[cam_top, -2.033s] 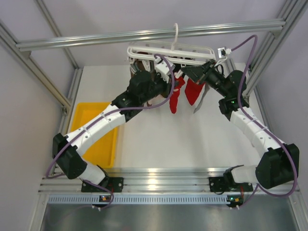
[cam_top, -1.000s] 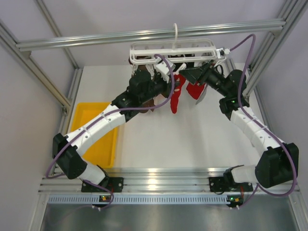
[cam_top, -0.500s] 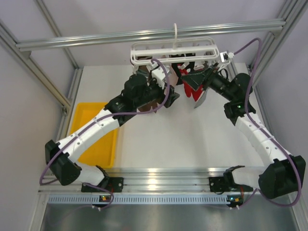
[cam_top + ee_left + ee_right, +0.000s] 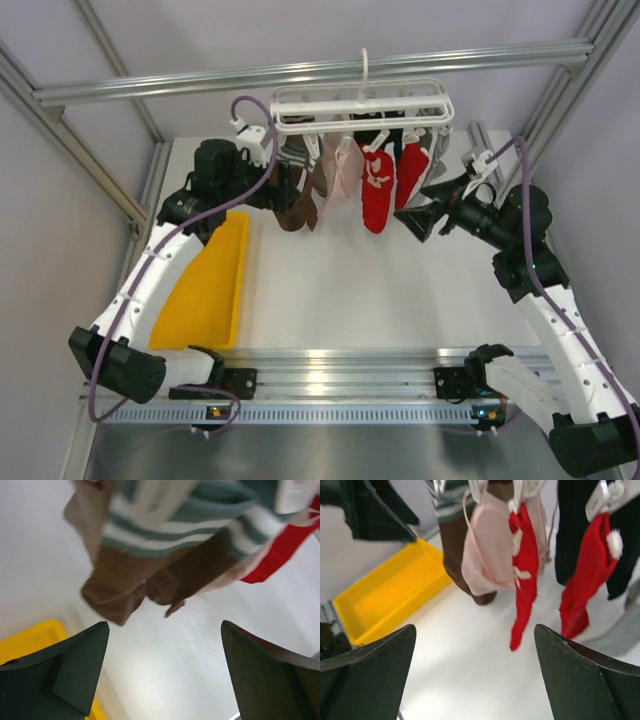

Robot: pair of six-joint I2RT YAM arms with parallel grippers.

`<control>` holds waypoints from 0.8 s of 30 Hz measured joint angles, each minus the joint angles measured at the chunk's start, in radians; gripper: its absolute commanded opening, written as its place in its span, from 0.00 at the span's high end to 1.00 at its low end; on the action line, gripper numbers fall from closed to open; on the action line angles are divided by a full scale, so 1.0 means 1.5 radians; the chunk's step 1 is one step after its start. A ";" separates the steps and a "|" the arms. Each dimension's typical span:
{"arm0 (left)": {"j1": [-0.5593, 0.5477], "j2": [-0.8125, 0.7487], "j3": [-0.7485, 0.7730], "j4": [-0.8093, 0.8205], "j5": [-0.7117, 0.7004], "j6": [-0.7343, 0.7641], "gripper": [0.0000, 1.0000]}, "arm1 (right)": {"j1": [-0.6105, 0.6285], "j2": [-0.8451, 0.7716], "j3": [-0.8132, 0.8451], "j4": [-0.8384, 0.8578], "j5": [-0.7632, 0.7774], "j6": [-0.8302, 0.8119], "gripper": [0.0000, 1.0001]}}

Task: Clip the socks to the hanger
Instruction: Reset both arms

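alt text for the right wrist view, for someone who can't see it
Two red socks hang from white clips beside a pink sock and a brown sock, above a white table. A yellow tray lies at frame left, and the open pincer's dark fingers fill the bottom corners, holding nothing.

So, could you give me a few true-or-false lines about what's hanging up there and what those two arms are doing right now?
1. Two bright red socks hang from the white plastic frame hanger. True.
2. The right gripper is clamped on a red sock. False: it is open and holds nothing.
3. The left gripper is open, with nothing between its fingers. True.
4. The yellow rectangular tray sits on the right side of the table. False: it lies on the left side.
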 measured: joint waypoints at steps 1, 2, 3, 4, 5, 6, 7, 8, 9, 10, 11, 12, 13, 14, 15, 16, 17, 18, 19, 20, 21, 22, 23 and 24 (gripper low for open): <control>0.032 0.000 0.004 -0.022 0.004 -0.002 0.02 | 0.000 -0.009 0.000 -0.036 0.011 -0.035 0.00; 0.056 0.000 0.009 -0.045 0.006 -0.003 0.02 | -0.001 -0.018 0.000 -0.075 0.024 -0.070 0.00; 0.075 0.000 0.013 -0.064 0.006 -0.002 0.02 | -0.001 -0.026 0.000 -0.105 0.039 -0.099 0.00; 0.091 -0.002 0.015 -0.087 0.008 0.003 0.02 | -0.001 -0.032 0.000 -0.130 0.055 -0.123 0.00; 0.100 -0.002 0.015 -0.091 0.008 0.004 0.02 | -0.002 -0.041 0.000 -0.160 0.073 -0.149 0.00; 0.112 -0.005 0.014 -0.106 0.005 0.009 0.02 | -0.004 -0.049 -0.002 -0.181 0.089 -0.170 0.00; 0.122 -0.009 0.011 -0.118 0.001 0.015 0.02 | -0.006 -0.055 -0.002 -0.202 0.103 -0.187 0.00; 0.131 -0.016 0.002 -0.126 -0.005 0.025 0.02 | -0.009 -0.064 -0.005 -0.223 0.123 -0.207 0.00; 0.139 -0.028 -0.016 -0.129 -0.011 0.033 0.02 | -0.011 -0.070 -0.009 -0.235 0.138 -0.219 0.00; 0.145 -0.039 -0.034 -0.134 -0.020 0.043 0.02 | -0.014 -0.077 -0.016 -0.248 0.153 -0.232 0.00; 0.150 -0.054 -0.058 -0.137 -0.028 0.052 0.02 | -0.017 -0.082 -0.022 -0.256 0.164 -0.240 0.00; 0.153 -0.069 -0.086 -0.139 -0.039 0.062 0.02 | -0.023 -0.086 -0.030 -0.266 0.174 -0.247 0.00; 0.154 -0.083 -0.112 -0.144 -0.051 0.069 0.02 | -0.029 -0.089 -0.035 -0.274 0.181 -0.252 0.00; 0.154 -0.095 -0.137 -0.149 -0.062 0.078 0.02 | -0.036 -0.091 -0.041 -0.278 0.187 -0.255 0.00; 0.154 -0.106 -0.162 -0.151 -0.073 0.085 0.02 | -0.042 -0.092 -0.046 -0.282 0.191 -0.257 0.00; 0.154 -0.114 -0.181 -0.154 -0.082 0.091 0.02 | -0.048 -0.093 -0.050 -0.284 0.193 -0.258 0.00; 0.154 -0.120 -0.196 -0.155 -0.090 0.095 0.02 | -0.053 -0.095 -0.054 -0.286 0.194 -0.258 0.00; 0.154 -0.125 -0.209 -0.156 -0.097 0.099 0.02 | -0.055 -0.097 -0.057 -0.286 0.195 -0.257 0.00; 0.154 -0.130 -0.219 -0.156 -0.104 0.101 0.02 | -0.058 -0.100 -0.060 -0.287 0.194 -0.257 0.00; 0.154 -0.137 -0.228 -0.156 -0.112 0.103 0.02 | -0.060 -0.103 -0.062 -0.287 0.194 -0.256 0.00; 0.154 -0.144 -0.236 -0.154 -0.117 0.104 0.02 | -0.062 -0.106 -0.063 -0.288 0.193 -0.254 0.00; 0.154 -0.152 -0.241 -0.154 -0.124 0.104 0.02 | -0.064 -0.107 -0.063 -0.288 0.193 -0.253 0.00; 0.154 -0.159 -0.245 -0.153 -0.132 0.104 0.02 | -0.068 -0.110 -0.063 -0.287 0.192 -0.252 0.00; 0.154 -0.165 -0.246 -0.154 -0.135 0.104 0.02 | -0.069 -0.112 -0.063 -0.287 0.191 -0.251 0.00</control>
